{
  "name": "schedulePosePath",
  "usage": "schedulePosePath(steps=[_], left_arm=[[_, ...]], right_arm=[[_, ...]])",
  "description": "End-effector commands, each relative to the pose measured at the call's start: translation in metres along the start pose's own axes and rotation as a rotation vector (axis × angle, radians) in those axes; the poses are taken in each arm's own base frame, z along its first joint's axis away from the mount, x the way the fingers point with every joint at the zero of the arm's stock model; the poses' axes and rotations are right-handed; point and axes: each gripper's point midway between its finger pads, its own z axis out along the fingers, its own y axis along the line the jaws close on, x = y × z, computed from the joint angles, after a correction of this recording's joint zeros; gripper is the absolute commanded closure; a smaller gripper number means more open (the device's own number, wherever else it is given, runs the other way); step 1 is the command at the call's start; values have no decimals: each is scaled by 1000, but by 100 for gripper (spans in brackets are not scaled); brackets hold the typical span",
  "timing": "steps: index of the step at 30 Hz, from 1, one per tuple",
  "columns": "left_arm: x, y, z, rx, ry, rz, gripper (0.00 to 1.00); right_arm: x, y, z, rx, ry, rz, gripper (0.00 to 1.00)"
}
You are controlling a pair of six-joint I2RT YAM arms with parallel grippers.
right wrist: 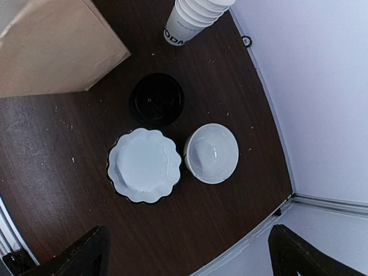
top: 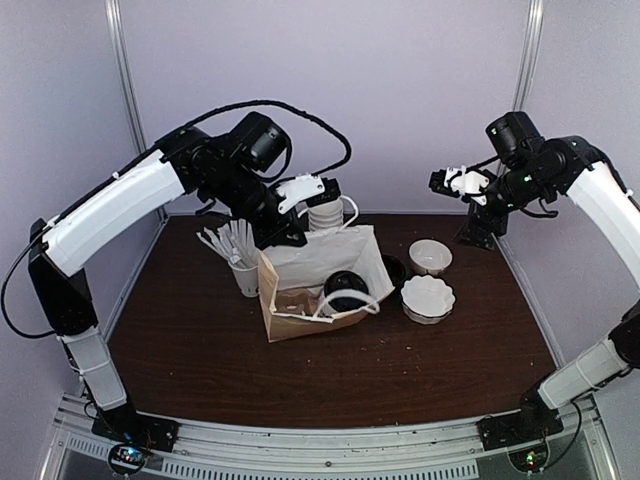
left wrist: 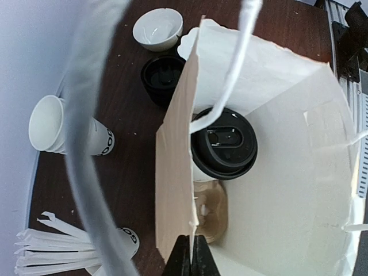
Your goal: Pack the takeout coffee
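Observation:
The takeout coffee point(left wrist: 224, 144), a white cup under a black lid, stands inside the open paper bag point(left wrist: 287, 190), on a brown cardboard holder point(left wrist: 217, 214). From above, its lid point(top: 346, 290) shows through the bag's mouth point(top: 300, 300). My left gripper point(left wrist: 190, 257) is shut on the top edge of the bag's back wall, toward its left end. It reaches the bag's back left rim in the top view point(top: 287, 236). My right gripper point(right wrist: 190, 253) hangs open and empty, high over the right of the table point(top: 447, 181).
A stack of white cups point(top: 323, 215) stands behind the bag. A cup of straws point(top: 240, 262) is at its left. Right of the bag sit a black lid point(right wrist: 157, 99), a white bowl point(right wrist: 211, 153) and a scalloped white dish point(right wrist: 144, 165).

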Motion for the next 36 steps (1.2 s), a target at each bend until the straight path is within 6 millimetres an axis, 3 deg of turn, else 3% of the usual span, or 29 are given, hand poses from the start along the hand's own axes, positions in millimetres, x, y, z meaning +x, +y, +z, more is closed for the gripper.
schedulePosePath(steps=[1,5,9,16,19,31,33,36], left_arm=[[-9,-24,-10,-66,2,132,100],[-11,-63,-6,-43,17,186,100],[3,-92,5,-60,59,238,100],[-3,-137,-14,-107,-20,325,100],[-3,-147,-20,-86,-64,335,100],[0,-148,-11,-91,-63,381,100],[-1,-145,-8,-90,-60,372,100],[-4,-139,-8,-75,-75,339,100]], right_arm=[[8,-2,8,3,-34,82,0],[19,-2,14,-6,-14,110,1],[25,1,21,-24,5,120,0],[22,7,21,-56,-11,125,1],[22,10,24,-76,-14,128,0],[14,19,16,-131,-46,127,1],[5,27,1,-173,-99,119,2],[-25,44,-43,-262,-276,74,5]])
